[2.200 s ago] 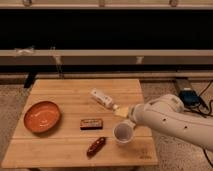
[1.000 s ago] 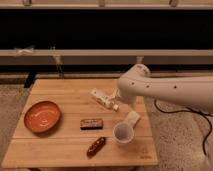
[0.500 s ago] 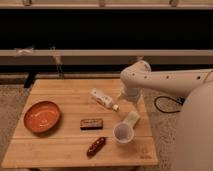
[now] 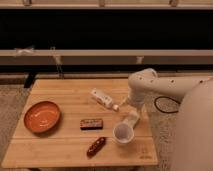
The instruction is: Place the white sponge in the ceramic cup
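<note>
One wooden table (image 4: 60, 90) carries one orange plate (image 4: 42, 116) far to the left of the gripper in view. One white bottle (image 4: 102, 98) lies just left of the gripper and one ceramic cup (image 4: 123, 134) stands close in front. There are two dark bars (image 4: 91, 123), the lower bar (image 4: 96, 145) front-left. One white sponge (image 4: 131, 119) lies directly beneath the gripper, beside the cup. The white arm (image 4: 142, 82) bends down from its elbow. The gripper (image 4: 129, 109) hangs over the sponge, jaws spread, grasping nothing.

Lit dimly and warmly. Backed by a dark wall (image 4: 100, 32) crossed by pale rails (image 4: 75, 56). Floored in grey speckled carpet (image 4: 11, 105), with a black cable (image 4: 159, 106) looping at right. Furnished with one pale wood table (image 4: 55, 147), planks running left to right.
</note>
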### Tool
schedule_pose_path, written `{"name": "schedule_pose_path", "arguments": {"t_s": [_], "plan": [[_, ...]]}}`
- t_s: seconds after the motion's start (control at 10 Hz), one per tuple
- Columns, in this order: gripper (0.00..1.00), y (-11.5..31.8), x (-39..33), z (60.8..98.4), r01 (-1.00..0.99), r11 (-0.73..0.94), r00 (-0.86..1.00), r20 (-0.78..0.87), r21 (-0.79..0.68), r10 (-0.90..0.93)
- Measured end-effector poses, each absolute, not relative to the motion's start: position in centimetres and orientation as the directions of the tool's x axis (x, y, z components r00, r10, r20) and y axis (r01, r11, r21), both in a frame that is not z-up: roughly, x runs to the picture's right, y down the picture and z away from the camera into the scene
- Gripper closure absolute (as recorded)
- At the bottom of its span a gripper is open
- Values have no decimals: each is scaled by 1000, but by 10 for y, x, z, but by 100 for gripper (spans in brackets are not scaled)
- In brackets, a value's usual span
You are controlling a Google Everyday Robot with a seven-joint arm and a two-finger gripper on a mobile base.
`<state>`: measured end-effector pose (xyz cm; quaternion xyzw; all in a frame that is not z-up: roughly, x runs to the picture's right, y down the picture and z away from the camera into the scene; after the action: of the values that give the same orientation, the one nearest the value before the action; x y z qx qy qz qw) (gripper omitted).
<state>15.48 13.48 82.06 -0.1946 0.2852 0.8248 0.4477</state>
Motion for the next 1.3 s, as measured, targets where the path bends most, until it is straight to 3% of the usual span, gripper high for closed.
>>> {"name": "schedule_pose_path", "arguments": {"t_s": [0.7, 0.8, 1.3], "plan": [[20, 152, 155, 851, -855, -392, -518, -616, 340, 594], [24, 155, 156, 854, -852, -393, -522, -618, 346, 588], [72, 162, 163, 861, -841, -407, -539, -618, 357, 572]]}}
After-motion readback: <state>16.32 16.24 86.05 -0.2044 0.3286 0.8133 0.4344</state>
